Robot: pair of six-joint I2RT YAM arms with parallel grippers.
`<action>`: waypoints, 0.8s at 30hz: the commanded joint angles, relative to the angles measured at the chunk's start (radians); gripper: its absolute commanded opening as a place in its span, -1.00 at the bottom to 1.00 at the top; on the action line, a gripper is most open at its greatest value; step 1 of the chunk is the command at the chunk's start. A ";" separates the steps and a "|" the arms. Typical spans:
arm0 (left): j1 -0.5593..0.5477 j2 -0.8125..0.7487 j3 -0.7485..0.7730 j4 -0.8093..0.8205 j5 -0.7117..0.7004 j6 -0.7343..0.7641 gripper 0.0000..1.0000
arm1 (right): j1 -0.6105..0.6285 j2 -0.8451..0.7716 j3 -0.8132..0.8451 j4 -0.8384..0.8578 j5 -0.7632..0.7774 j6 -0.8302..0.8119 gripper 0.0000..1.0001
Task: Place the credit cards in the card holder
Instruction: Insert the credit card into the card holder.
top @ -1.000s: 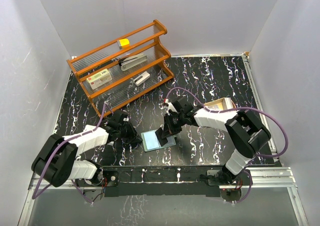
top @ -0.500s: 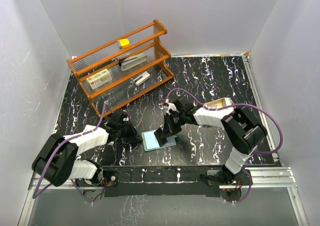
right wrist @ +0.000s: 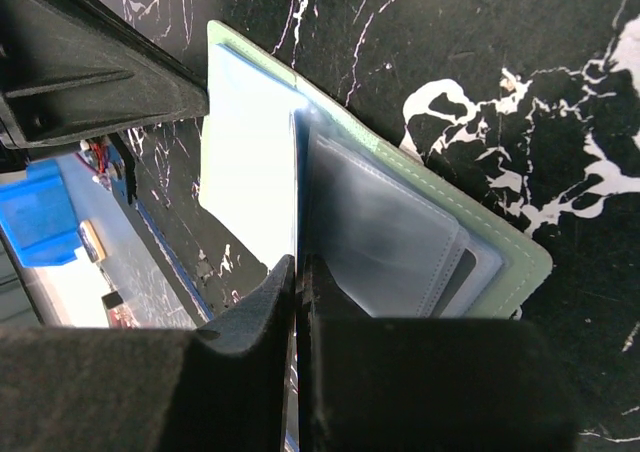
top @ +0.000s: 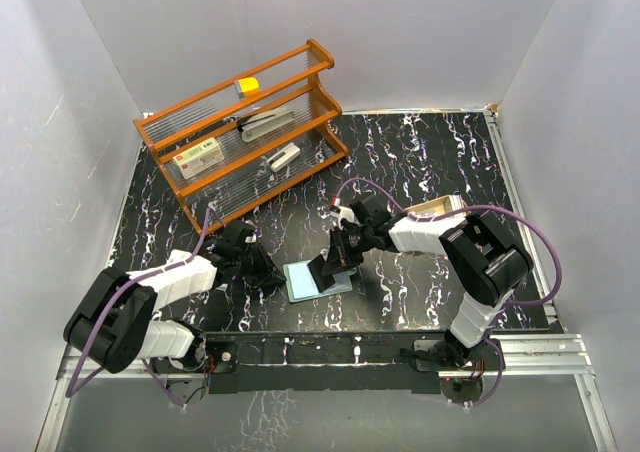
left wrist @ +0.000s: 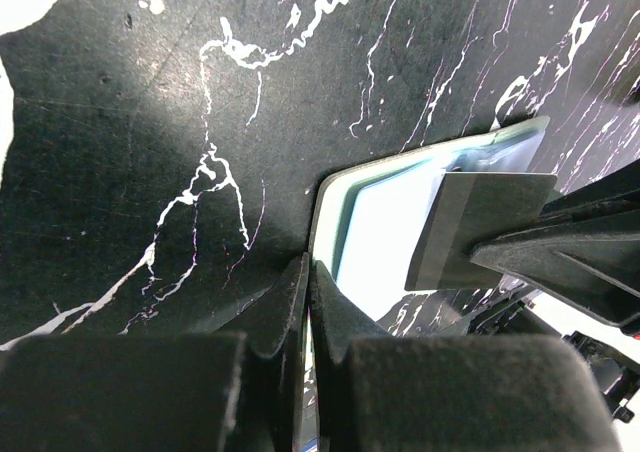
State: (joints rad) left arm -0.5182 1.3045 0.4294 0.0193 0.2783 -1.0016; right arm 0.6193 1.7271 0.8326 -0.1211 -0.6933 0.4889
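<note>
The card holder (top: 303, 280) lies open on the dark marbled table, green rim up and pale blue inside (right wrist: 400, 222). My left gripper (top: 270, 276) sits at its left edge, jaws shut with the holder's thin edge (left wrist: 318, 222) running in between the fingertips (left wrist: 308, 265). My right gripper (top: 335, 258) hovers over the holder's middle, shut on a credit card (left wrist: 480, 224) that stands on edge. In the right wrist view that card (right wrist: 297, 172) is a thin line along the fold, between the bright left leaf and the clear pockets. No other credit cards show.
An orange wooden rack (top: 245, 132) stands at the back left, holding a white box with a red label (top: 200, 157), a yellow block (top: 247, 85) and small metal items. A tan tray (top: 440, 208) sits behind my right forearm.
My right arm has shifted slightly, carrying the card a little left over the holder. The left gripper and the holder have stayed put.
</note>
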 commanded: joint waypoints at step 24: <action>0.000 -0.010 -0.088 0.031 0.018 -0.073 -1.00 | 0.000 0.023 -0.156 0.320 0.019 0.204 -0.96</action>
State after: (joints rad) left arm -0.5114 1.2846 0.3771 0.0986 0.2981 -1.0672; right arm 0.6083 1.7538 0.7105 0.1493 -0.7380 0.6697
